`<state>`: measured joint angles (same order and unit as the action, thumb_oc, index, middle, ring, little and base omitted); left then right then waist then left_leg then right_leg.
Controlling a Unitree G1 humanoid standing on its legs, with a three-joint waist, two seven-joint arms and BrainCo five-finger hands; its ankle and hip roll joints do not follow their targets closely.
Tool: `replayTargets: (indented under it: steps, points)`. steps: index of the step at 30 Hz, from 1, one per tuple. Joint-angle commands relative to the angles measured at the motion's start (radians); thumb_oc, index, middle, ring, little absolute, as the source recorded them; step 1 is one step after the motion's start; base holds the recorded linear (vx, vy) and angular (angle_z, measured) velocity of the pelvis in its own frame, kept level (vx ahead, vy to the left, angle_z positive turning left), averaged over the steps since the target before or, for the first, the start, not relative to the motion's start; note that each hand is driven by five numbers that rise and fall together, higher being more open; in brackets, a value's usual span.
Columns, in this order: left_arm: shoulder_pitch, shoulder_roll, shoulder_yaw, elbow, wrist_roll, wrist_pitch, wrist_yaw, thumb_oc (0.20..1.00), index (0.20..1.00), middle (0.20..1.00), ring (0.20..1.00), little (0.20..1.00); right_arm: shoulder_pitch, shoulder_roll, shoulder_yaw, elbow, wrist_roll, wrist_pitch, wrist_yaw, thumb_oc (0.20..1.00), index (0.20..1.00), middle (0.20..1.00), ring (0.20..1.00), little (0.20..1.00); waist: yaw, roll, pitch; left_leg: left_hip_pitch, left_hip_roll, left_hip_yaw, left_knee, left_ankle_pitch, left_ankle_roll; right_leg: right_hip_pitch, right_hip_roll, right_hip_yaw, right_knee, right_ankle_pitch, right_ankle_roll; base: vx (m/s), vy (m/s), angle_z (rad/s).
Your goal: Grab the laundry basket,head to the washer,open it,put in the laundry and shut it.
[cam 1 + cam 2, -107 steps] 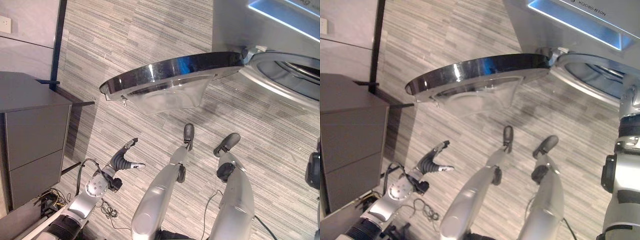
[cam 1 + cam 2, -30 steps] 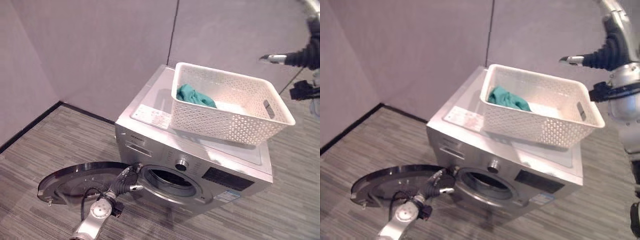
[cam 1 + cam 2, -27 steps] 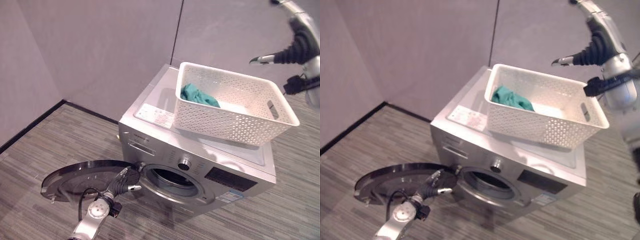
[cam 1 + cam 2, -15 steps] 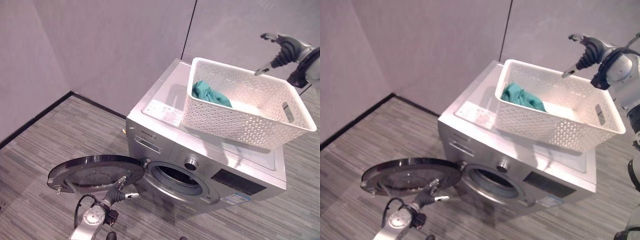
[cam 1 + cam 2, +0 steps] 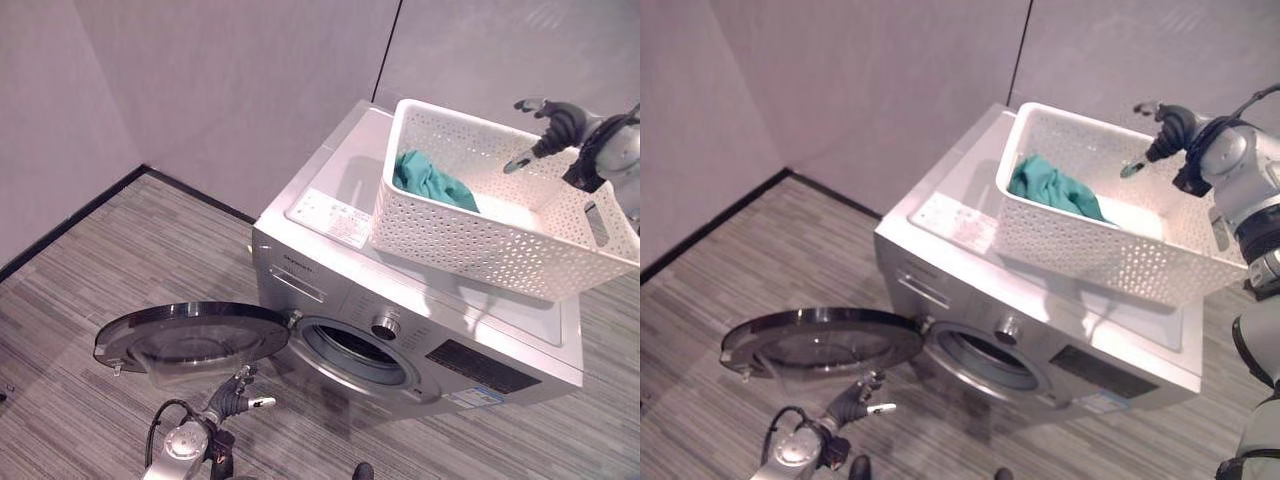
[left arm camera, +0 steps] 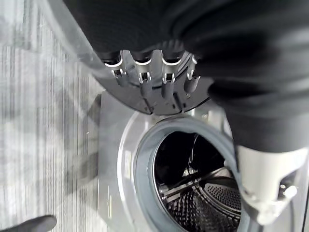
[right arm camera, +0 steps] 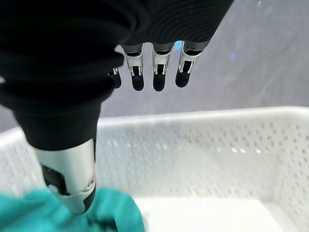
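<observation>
A white perforated laundry basket (image 5: pixel 470 240) stands on top of the silver washer (image 5: pixel 300 275). A teal cloth (image 5: pixel 430 180) lies in its near left corner, seen also as teal cloth (image 7: pixel 111 212) in the right wrist view. The round washer door (image 5: pixel 190 335) hangs wide open to the left, baring the drum opening (image 5: pixel 360 355) and the empty drum (image 6: pixel 203 183). My right hand (image 5: pixel 555 125) hovers open over the basket's far right side, its fingers (image 7: pixel 154 67) straight above the basket wall (image 7: pixel 217 154). Low under the door, my left hand (image 5: pixel 235 398) is open and holds nothing.
Grey walls meet in a corner behind the washer, with a black skirting (image 5: pixel 70 225) along the left wall. Striped grey carpet (image 5: pixel 120 260) lies to the left and in front. A printed sheet (image 5: pixel 330 215) sits on the washer top; a knob (image 5: pixel 385 327) is on its front panel.
The head view has swung up from the floor to the washer. My right hand has come up over the basket's far right side. The left hand stays low by the open door.
</observation>
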<state>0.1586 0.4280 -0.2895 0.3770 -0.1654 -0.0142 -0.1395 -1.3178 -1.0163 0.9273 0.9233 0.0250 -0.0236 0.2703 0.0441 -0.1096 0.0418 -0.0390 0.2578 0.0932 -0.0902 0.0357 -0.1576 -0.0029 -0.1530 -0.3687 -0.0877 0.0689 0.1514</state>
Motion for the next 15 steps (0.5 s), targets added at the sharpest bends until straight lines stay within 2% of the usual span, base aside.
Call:
replayTargets:
  steps: [1, 4, 7, 15]
  points:
    - [-0.065, 0.022, -0.021, -0.034, -0.031, -0.033, -0.008, 1.000, 1.000, 1.000, 1.000, 1.000, -0.167, -0.053, 0.045, 0.054, 0.014, -0.001, -0.012, 1.000, 1.000, 1.000, 1.000, 1.000, 0.037, -0.002, 0.021, 0.052, 0.064, 0.025, 0.073, 0.002, 0.001, 0.010, 0.022, 0.009, 0.000, -0.048, 0.003, 0.00, 0.000, 0.00]
    - [-0.090, 0.031, -0.043, -0.031, -0.032, -0.022, -0.012, 1.000, 1.000, 1.000, 1.000, 1.000, -0.170, -0.005, 0.067, 0.114, 0.019, 0.016, 0.017, 1.000, 1.000, 1.000, 1.000, 1.000, 0.063, -0.018, 0.047, 0.031, 0.089, 0.024, 0.090, 0.034, -0.011, 0.003, 0.045, -0.006, 0.000, -0.051, -0.004, 0.08, -0.092, -0.01]
    - [-0.081, 0.045, -0.035, -0.044, -0.030, -0.014, -0.015, 1.000, 1.000, 1.000, 1.000, 1.000, -0.169, -0.019, 0.116, 0.060, 0.006, 0.031, 0.062, 1.000, 1.000, 1.000, 1.000, 1.000, 0.069, -0.028, 0.061, 0.019, 0.116, 0.019, 0.103, 0.052, -0.022, -0.005, 0.069, -0.005, 0.000, -0.057, -0.011, 0.08, -0.111, 0.00]
    - [-0.083, 0.050, -0.025, -0.032, -0.032, -0.008, -0.001, 1.000, 1.000, 1.000, 1.000, 1.000, -0.126, -0.017, 0.128, 0.004, -0.004, 0.033, 0.085, 1.000, 1.000, 1.000, 1.000, 1.000, 0.077, -0.045, 0.077, 0.001, 0.136, 0.009, 0.108, 0.099, -0.028, -0.028, 0.098, -0.002, 0.002, -0.058, -0.018, 0.04, -0.055, 0.04]
